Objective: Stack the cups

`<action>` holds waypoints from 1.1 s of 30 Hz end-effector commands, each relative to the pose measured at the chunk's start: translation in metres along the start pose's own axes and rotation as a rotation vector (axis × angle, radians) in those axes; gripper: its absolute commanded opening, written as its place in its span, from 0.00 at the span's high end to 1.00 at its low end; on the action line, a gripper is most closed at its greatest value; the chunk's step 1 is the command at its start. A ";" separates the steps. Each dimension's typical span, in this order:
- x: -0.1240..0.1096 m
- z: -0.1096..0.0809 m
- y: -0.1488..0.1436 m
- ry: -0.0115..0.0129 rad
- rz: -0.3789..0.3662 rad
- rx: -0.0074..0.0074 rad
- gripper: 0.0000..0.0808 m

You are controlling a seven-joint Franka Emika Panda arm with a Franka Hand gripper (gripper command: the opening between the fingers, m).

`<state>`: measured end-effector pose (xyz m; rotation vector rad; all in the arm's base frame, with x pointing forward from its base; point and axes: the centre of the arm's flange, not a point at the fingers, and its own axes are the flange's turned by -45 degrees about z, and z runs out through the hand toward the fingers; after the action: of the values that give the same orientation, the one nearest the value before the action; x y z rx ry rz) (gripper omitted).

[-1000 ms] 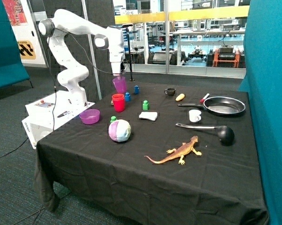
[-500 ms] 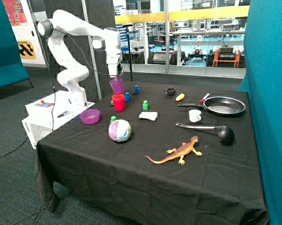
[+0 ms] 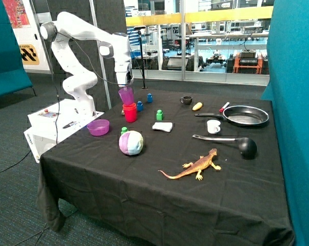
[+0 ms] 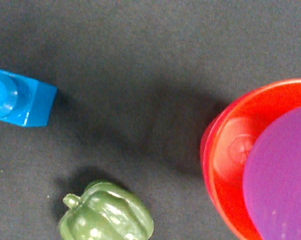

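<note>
My gripper [image 3: 125, 83] is shut on the rim of the translucent purple cup [image 3: 126, 95] and holds it in the air, slightly tilted, right above the red cup [image 3: 130, 112]. The red cup stands upright on the black tablecloth near the back corner by the robot base. In the wrist view the purple cup's bottom [image 4: 280, 175] covers part of the red cup's open mouth [image 4: 225, 150]. A magenta-pink cup does not show on its own in either view.
A blue block [image 4: 20, 97] and a green toy pepper [image 4: 108, 217] lie close by the red cup. A shallow purple bowl [image 3: 98, 127], a pastel ball [image 3: 131, 142], a green block [image 3: 159, 115], a white mug [image 3: 213, 126], a pan [image 3: 245, 115], a ladle [image 3: 247, 146] and a toy lizard [image 3: 193, 166] lie on the table.
The gripper has carried the purple cup a little lower and toward the robot-base side, bringing it over the red cup's mouth. The red cup has not moved.
</note>
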<state>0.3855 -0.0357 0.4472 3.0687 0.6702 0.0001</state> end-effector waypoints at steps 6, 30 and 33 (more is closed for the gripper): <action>-0.002 0.008 0.001 0.0001 0.004 0.0006 1.00; -0.004 0.024 -0.002 0.0001 0.001 0.0006 1.00; -0.004 0.028 -0.001 0.0001 0.004 0.0006 1.00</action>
<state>0.3803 -0.0363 0.4264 3.0683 0.6730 0.0045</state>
